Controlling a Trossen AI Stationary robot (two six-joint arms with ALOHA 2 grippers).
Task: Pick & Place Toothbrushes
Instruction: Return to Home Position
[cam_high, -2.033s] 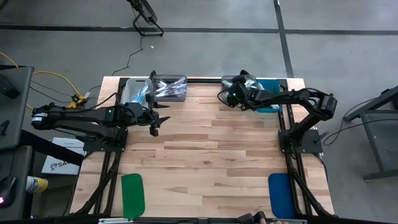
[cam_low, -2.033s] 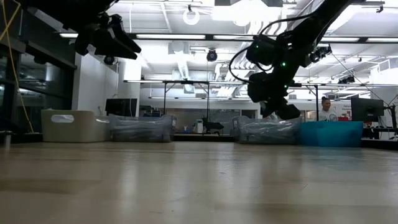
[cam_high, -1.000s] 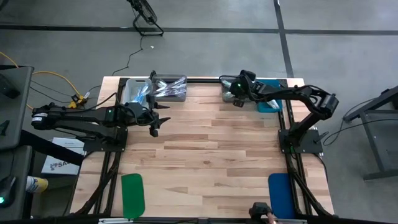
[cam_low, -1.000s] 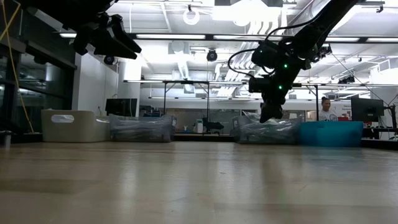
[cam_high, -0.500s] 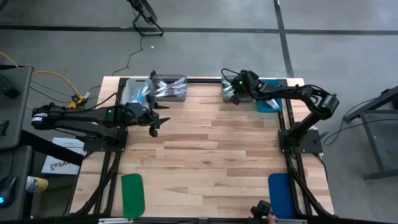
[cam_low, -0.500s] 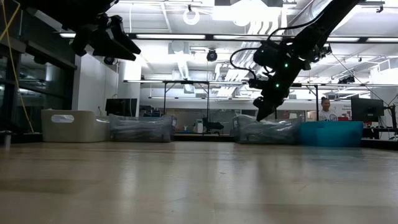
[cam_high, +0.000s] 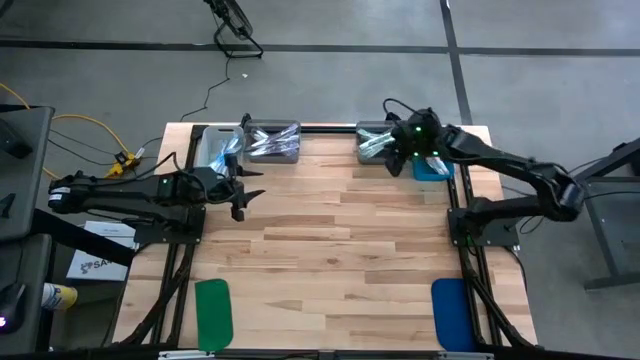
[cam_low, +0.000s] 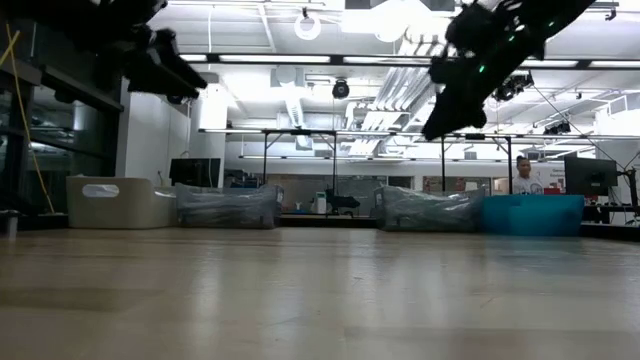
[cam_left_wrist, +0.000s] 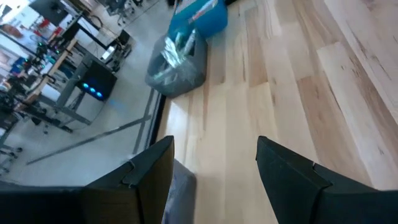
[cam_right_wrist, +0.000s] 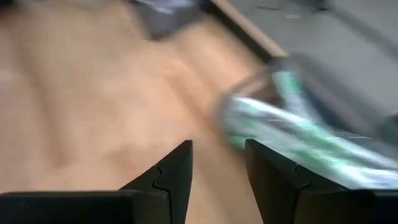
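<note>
1. Toothbrushes (cam_high: 372, 146): thin, whitish, clear-wrapped sticks with green accents, piled in the right black bin (cam_high: 361, 158) at the far edge of the tabletop (cam_high: 340, 240).
2. Right claw (cam_high: 396, 163): fingers spread and empty, raised above the tabletop just beside that bin.
3. Left claw (cam_high: 240, 197): fingers spread and empty, hanging over the tabletop near the left black bin (cam_high: 272, 159), which holds more wrapped sticks.

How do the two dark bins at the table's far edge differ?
The left dark bin holds pale toothbrushes; the right dark bin holds green toothbrushes. The left one stands beside a white bin, the right one beside a blue bin. Both are dark, at the far edge of the table.
</note>
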